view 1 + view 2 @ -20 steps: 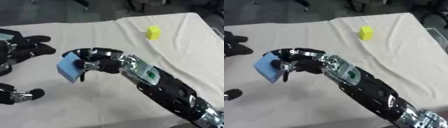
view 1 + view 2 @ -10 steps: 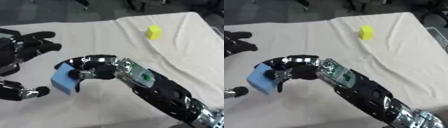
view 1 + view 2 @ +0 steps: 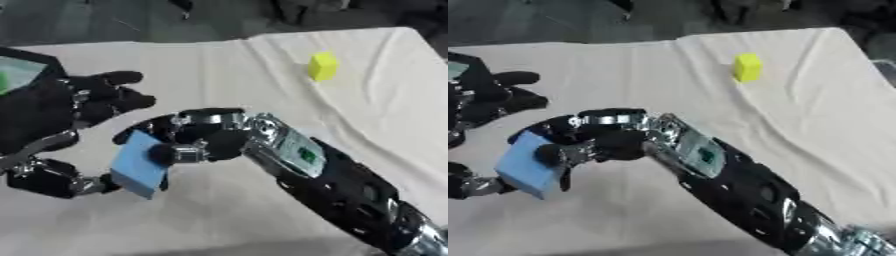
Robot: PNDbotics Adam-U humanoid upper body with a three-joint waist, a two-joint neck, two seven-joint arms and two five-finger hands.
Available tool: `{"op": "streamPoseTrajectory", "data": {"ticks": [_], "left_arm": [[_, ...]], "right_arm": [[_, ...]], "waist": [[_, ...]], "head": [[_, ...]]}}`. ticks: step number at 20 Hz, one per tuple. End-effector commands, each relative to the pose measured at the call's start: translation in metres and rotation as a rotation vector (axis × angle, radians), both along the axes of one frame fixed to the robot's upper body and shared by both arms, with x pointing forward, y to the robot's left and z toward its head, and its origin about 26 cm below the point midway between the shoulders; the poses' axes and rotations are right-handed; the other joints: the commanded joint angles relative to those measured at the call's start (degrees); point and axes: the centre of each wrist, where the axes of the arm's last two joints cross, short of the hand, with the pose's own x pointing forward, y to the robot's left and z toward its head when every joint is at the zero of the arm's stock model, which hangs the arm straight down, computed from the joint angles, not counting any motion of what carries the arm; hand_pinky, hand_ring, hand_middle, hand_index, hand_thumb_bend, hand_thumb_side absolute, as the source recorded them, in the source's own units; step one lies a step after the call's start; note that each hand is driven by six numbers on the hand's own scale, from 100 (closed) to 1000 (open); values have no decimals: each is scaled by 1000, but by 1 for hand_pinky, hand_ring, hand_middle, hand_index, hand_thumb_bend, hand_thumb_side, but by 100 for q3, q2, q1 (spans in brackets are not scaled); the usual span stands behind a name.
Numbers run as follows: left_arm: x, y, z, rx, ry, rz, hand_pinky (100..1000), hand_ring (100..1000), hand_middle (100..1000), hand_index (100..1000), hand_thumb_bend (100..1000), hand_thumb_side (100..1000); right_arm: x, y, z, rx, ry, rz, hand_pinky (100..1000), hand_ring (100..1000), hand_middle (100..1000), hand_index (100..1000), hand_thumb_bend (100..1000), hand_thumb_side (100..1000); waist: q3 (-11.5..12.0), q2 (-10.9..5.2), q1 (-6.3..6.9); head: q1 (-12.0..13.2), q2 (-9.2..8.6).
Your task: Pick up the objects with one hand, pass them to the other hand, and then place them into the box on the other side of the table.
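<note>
Right hand (image 3: 188, 145): we saw it curled round the flat light-blue rectangular block (image 3: 138, 164), held above the white tablecloth (image 3: 219, 65).
Left hand (image 3: 61, 107): fingers spread, grasping nothing.
Key relation: block just beside the left palm, long axis steeply tilted.
Elsewhere: small yellow cube (image 3: 322, 66), well apart from the block.

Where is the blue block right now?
The blue block is at the left of the left eye view, pinched in the right hand, right beside the open left hand.
</note>
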Motion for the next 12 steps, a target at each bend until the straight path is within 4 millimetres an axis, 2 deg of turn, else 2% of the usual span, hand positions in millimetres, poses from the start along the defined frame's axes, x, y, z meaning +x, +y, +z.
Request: {"op": "streamPoseTrajectory", "data": {"ticks": [1,6,12], "left_arm": [[-2,-5,5,27,-8,-25,709,1000,808,997,522,208],[-3,-12,1,52,39,-54,700,1000,813,978,479,228],[-4,-14,1,44,89,-105,695,1000,820,958,445,258]], "right_arm": [[-2,3,12,10,-40,19,522,735,406,931,100,517],[-2,3,11,7,-42,15,522,735,405,931,100,514],[-1,3,10,4,-40,10,522,734,404,931,100,515]], "waist": [[2,-45,20],[8,-27,10],[14,-26,7]], "head": [[249,-14],[396,-14],[304,-14]]}}
